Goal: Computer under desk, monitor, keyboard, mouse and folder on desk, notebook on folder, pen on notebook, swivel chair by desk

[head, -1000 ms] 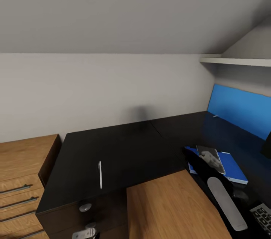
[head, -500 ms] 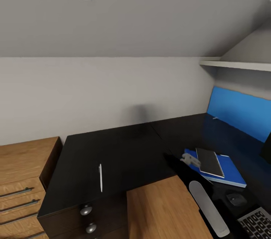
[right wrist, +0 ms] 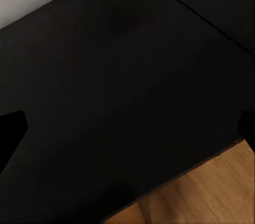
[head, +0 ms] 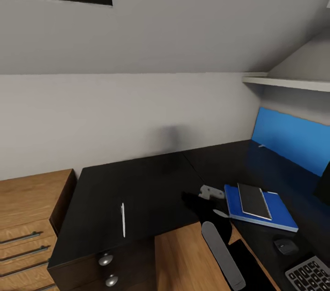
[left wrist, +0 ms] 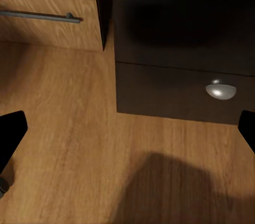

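The grey notebook [head: 253, 201] lies flat on the blue folder [head: 276, 212], on the right wing of the black desk [head: 151, 181]. The white pen [head: 123, 220] lies alone on the left wing near the front edge. In front of the folder are the small black mouse [head: 285, 246] and a corner of the keyboard [head: 311, 275]. My right gripper [head: 210, 191] hovers just left of the folder, and in the right wrist view the gripper [right wrist: 127, 128] is open and empty over bare desk top. My left gripper [left wrist: 127, 128] is open and low over the floor by the drawer unit.
A light-wood chest of drawers [head: 27, 208] stands left of the desk, with wood floor [head: 183, 259] in the desk's inner corner. The drawer unit's silver knobs [head: 105, 259] face me. A blue wall panel [head: 293, 142] and a white shelf [head: 288, 82] are at the right.
My right gripper has let go of the notebook, which now rests on the folder, and has drawn away to the left. The head view has shifted a little.
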